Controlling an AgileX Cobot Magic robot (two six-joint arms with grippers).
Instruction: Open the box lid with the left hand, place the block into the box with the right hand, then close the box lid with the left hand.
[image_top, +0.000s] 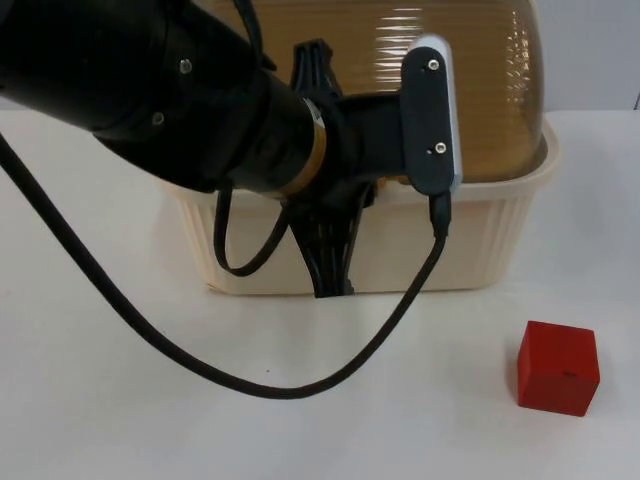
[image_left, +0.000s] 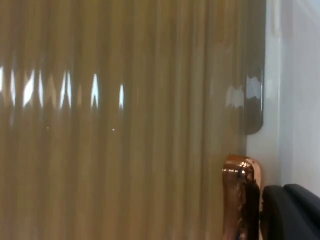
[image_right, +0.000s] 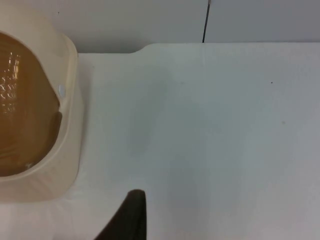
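Observation:
A cream box (image_top: 480, 245) with a ribbed amber dome lid (image_top: 400, 40) stands at the back of the table. The lid rests down on the box's rim. My left arm reaches across from the left, and its gripper (image_top: 325, 250) hangs over the box's front wall, hard against the lid. In the left wrist view the amber lid (image_left: 125, 125) is very close, with a copper-coloured handle (image_left: 241, 197) right beside the left gripper (image_left: 292, 212). A red block (image_top: 558, 367) lies on the table in front of the box, to the right. The right gripper (image_right: 131, 220) waits above bare table beside the box (image_right: 65, 125).
The white table (image_top: 120, 400) runs out to the grey partition wall (image_right: 150, 20) behind the box. Open table lies around the red block and in front of the box.

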